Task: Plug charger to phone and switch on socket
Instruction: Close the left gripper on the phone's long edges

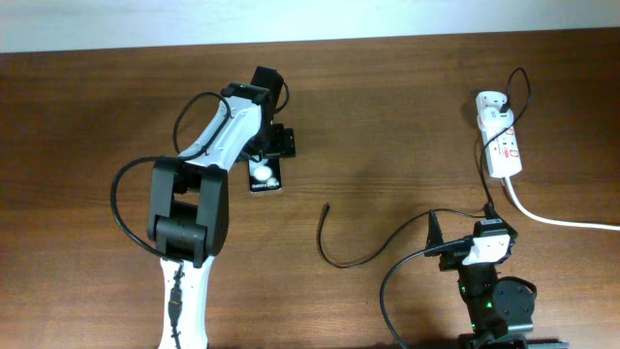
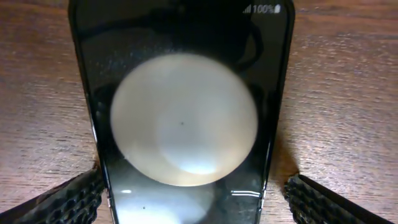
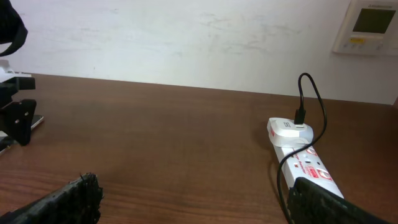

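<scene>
1. My left tool (image 2: 196,199) is spread open, one finger on either side of the phone (image 1: 263,178), and neither finger touches it. The phone lies flat, screen up, on the tabletop (image 1: 387,107). Risk: closing off-centre could skew or slide it, since the glossy edges give poor purchase.
2. My right tool (image 3: 202,202) is open and empty, facing the socket (image 1: 503,143). The charger (image 1: 338,254) has its plug tip loose mid-tabletop, well apart from the phone. Risk: the thin cable may slip or twist when pinched, so the tip meets the port misaligned.
3. The cable passes close to my right arm. Risk: a snag could tug the adapter (image 3: 287,127) out.
4. The switch is small. Risk: a push may shove the socket along rather than toggle it.
</scene>
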{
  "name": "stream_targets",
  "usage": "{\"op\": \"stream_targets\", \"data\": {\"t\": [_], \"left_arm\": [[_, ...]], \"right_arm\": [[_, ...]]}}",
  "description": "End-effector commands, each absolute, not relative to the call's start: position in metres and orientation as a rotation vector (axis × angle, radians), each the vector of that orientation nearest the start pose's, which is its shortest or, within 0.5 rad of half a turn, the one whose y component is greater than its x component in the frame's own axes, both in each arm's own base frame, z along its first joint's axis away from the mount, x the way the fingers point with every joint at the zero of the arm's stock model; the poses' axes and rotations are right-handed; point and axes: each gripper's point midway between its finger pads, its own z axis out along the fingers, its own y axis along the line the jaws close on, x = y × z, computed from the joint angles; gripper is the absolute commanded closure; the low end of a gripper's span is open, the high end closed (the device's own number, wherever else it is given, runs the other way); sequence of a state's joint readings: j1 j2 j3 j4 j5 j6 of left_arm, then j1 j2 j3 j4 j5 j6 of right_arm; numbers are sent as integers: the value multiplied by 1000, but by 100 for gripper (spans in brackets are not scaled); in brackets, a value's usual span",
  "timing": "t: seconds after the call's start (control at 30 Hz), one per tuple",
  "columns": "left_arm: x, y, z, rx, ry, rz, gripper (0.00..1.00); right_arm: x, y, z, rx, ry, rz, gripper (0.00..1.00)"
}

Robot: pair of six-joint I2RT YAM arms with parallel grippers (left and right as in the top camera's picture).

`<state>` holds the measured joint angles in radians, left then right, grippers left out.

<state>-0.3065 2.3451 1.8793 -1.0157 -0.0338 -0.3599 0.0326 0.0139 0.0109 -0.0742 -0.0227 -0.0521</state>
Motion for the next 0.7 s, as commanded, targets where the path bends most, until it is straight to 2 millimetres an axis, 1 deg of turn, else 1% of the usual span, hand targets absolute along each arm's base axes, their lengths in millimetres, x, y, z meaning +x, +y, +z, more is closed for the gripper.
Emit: {"op": "stream_targets", "data": {"t": [0.0, 0.67], "left_arm": [[443, -134, -13, -74, 3080, 29, 1], [442, -141, -13, -73, 3087, -35, 1]], "right_arm": [[246, 12, 155, -79, 1651, 8, 1], [246, 12, 155, -79, 1651, 8, 1]]}}
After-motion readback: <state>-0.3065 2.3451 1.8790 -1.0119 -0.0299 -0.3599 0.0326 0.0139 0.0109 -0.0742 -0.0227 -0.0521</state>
